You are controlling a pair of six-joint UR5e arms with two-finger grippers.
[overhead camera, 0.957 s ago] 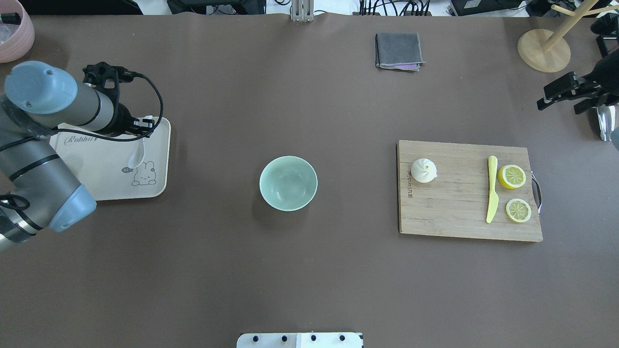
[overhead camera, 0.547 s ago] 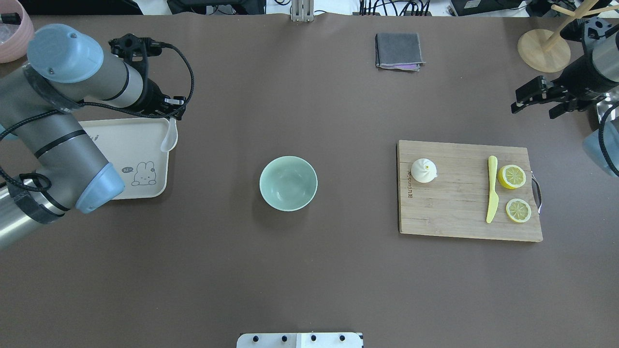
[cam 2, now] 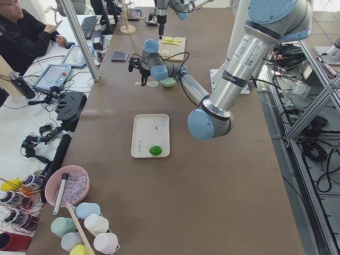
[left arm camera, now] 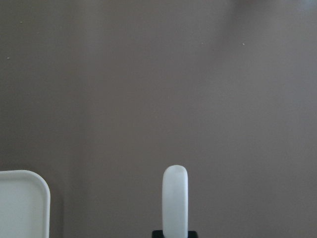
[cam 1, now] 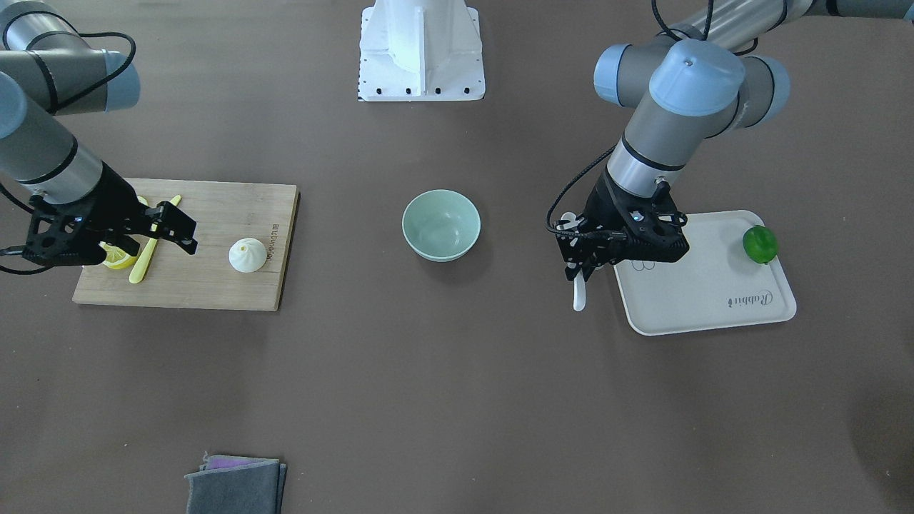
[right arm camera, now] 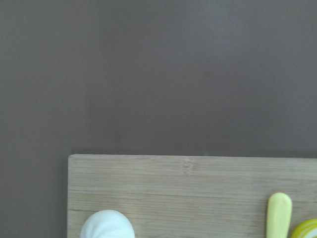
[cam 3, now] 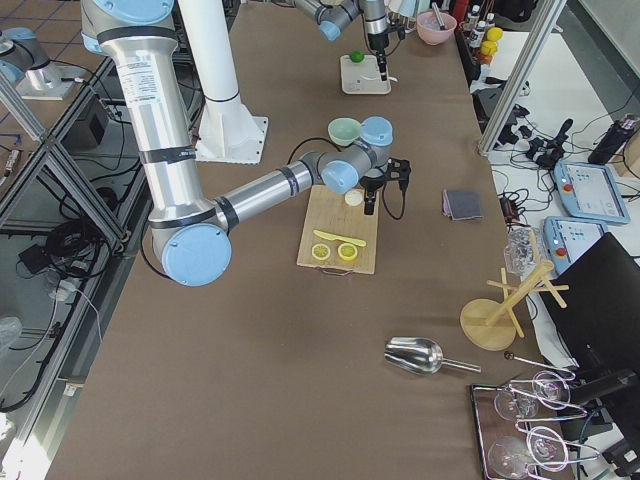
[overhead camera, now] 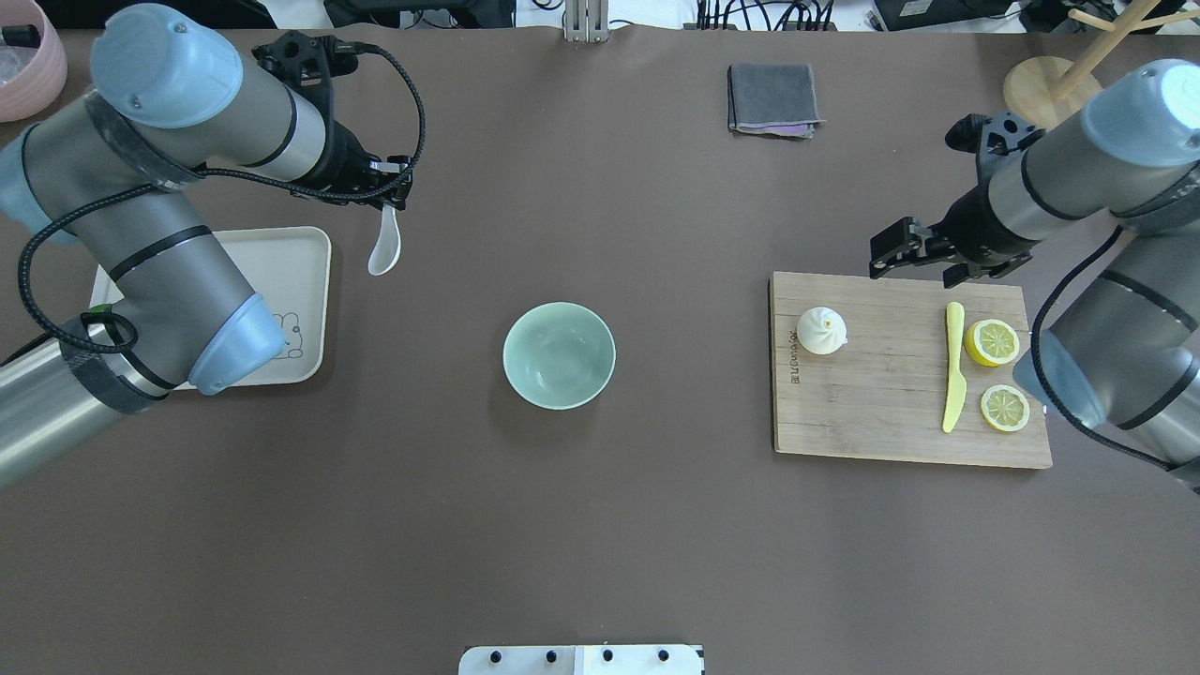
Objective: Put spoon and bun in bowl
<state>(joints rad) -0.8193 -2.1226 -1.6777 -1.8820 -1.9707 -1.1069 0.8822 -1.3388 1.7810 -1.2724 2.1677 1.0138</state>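
My left gripper (overhead camera: 388, 199) is shut on the handle of the white spoon (overhead camera: 384, 247). It holds the spoon above the bare table, just right of the tray and to the left of and beyond the bowl. The spoon also shows in the front view (cam 1: 579, 291) and the left wrist view (left arm camera: 175, 201). The mint-green bowl (overhead camera: 559, 354) stands empty at the table's middle. The white bun (overhead camera: 822, 331) sits on the left part of the wooden cutting board (overhead camera: 891, 427). My right gripper (overhead camera: 914, 267) is open and empty over the board's far edge, to the right of and beyond the bun.
A yellow-green knife (overhead camera: 953, 370) and two lemon halves (overhead camera: 992, 342) lie on the board's right part. The cream tray (cam 1: 703, 296) holds a green lime (cam 1: 760, 244). A grey cloth (overhead camera: 773, 98) and a wooden stand (overhead camera: 1055, 94) are at the far side.
My left gripper lifted the spoon off the tray and carried it right, past the tray's edge. My right arm swung left, from the table's right edge to the board's far edge.
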